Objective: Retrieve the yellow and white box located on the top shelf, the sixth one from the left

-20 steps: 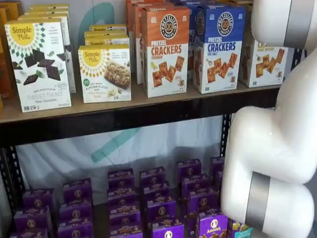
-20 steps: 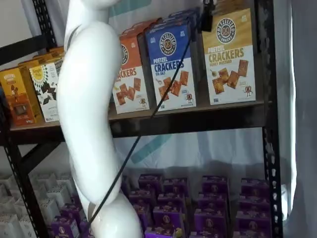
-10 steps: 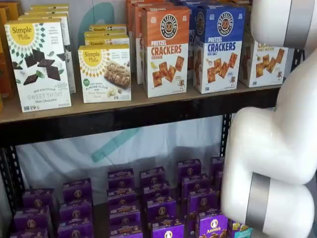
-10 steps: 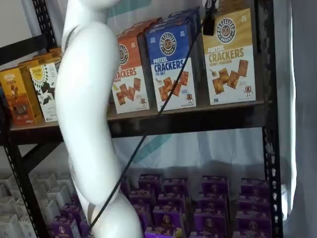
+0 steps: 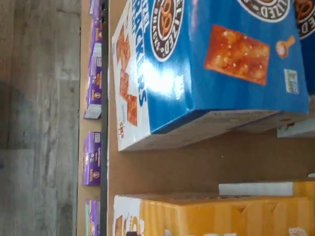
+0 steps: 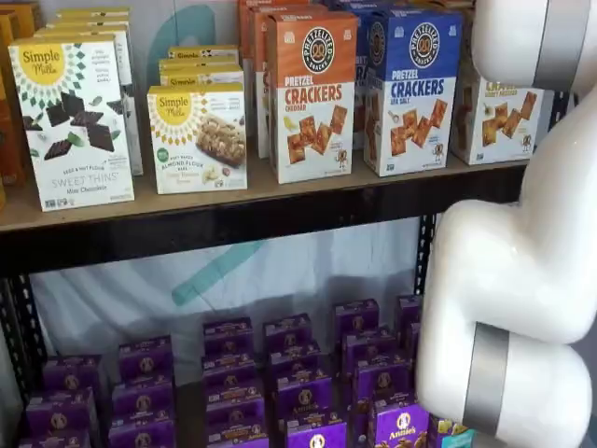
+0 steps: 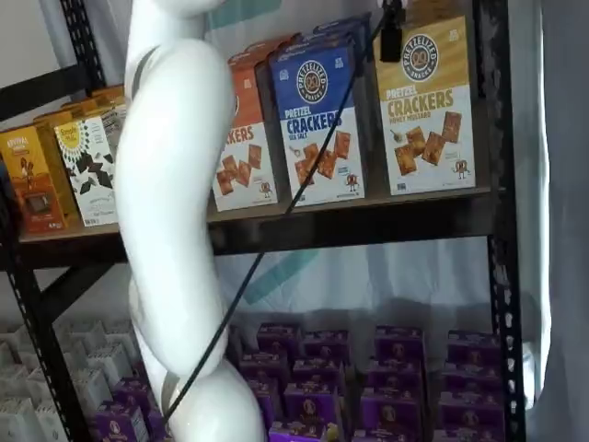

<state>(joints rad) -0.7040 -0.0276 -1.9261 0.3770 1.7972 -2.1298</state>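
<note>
Claw (image 7: 391, 46): only one black finger shows, hanging from the top edge in a shelf view, with nothing in it; the claw is spread wide and empty.
Claw position: in front of the upper left corner of the yellow box (image 7: 425, 106), over the gap between it and the blue box (image 7: 320, 120).
Yellow box: upright on the top shelf (image 7: 368, 221), at its right end beside the black upright, just right of the blue box. In a shelf view the arm (image 6: 522, 261) hides part of it (image 6: 499, 117).
Wrist view: turned on its side. The blue box (image 5: 211, 64) and the yellow box (image 5: 211, 214) stand apart, with a strip of bare shelf board (image 5: 197, 162) between them.
Cable (image 7: 276, 230): runs from the claw down across the blue box and the shelf rail, toward the arm (image 7: 175, 230).
Orange box (image 6: 312, 93): just left of the blue box (image 6: 410, 89), front face forward.
Further left: white Simple Mills boxes (image 6: 73, 121) on the same shelf (image 6: 233, 219).
Below: rows of purple boxes (image 6: 280, 373) on the lower level.
</note>
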